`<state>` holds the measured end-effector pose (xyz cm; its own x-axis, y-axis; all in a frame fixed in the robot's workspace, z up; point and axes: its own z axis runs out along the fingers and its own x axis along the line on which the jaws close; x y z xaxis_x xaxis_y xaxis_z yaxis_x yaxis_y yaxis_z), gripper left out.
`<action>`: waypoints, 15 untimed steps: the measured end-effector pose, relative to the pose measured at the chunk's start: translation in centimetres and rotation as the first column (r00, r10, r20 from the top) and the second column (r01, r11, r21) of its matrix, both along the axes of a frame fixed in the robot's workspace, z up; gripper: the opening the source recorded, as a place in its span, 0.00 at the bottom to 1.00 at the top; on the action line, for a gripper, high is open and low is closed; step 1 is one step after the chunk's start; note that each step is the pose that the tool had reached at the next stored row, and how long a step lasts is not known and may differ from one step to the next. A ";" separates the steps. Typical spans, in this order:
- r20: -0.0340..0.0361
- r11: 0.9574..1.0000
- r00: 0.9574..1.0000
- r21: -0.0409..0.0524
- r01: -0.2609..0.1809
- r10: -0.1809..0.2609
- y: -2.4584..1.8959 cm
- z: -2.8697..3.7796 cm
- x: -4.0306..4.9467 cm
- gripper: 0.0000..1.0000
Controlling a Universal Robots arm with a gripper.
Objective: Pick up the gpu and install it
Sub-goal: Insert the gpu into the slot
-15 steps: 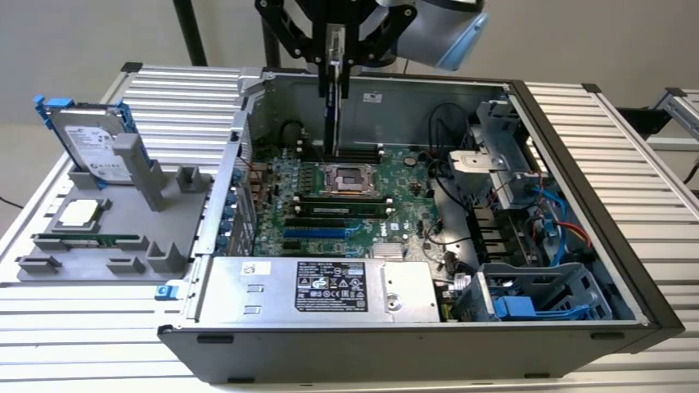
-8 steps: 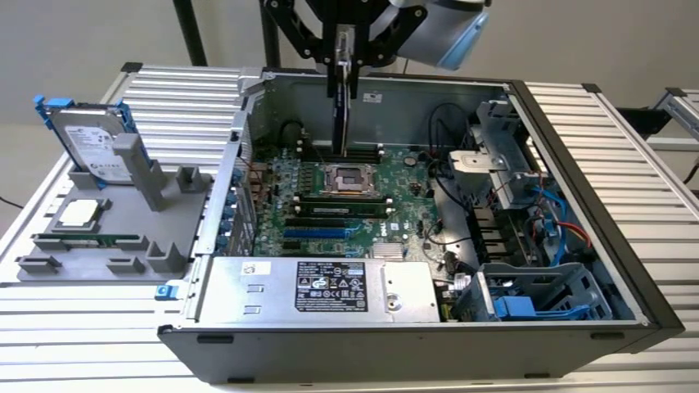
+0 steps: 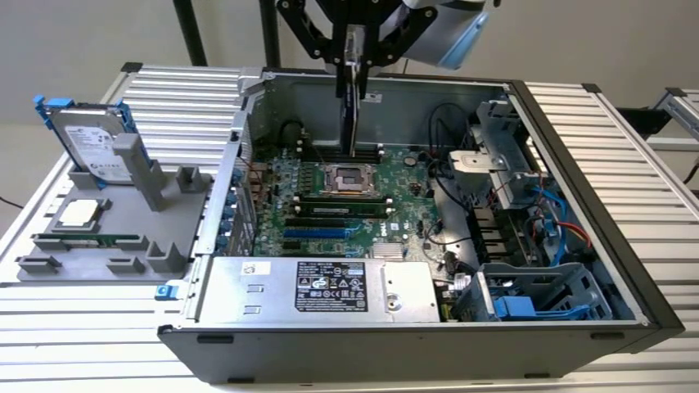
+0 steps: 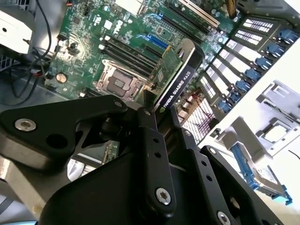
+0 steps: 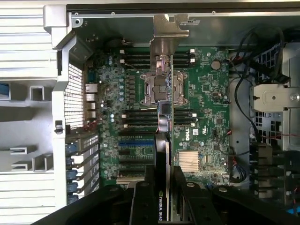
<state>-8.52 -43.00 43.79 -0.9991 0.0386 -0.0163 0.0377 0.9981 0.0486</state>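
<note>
I log tool (image 3: 352, 51) clenched on graphics card (image 3: 349, 106). Card hangs upright, edge-on, above main board (image 3: 327, 205) inside open computer case (image 3: 568, 164), touching nothing. Grip at upper end, I judge, leaves lower end free for slots. Card not seated. Hard drive (image 3: 93, 139) stands in rack on table (image 3: 98, 327).

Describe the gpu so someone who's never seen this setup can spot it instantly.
In the exterior view, find the open computer case; above its motherboard hangs the black gripper, clamped on the gpu. It is the thin card held edge-on in the air, green board with black cooler, unlike the silver hard drive standing on the grey tray outside the case.
</note>
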 end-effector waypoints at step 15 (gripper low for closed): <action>0.000 1.000 1.000 0.000 0.000 0.000 0.00 0.00 1.07 0.00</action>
<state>-7.45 -43.00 43.79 -0.9991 0.0385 -0.0163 0.0377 0.9981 0.0486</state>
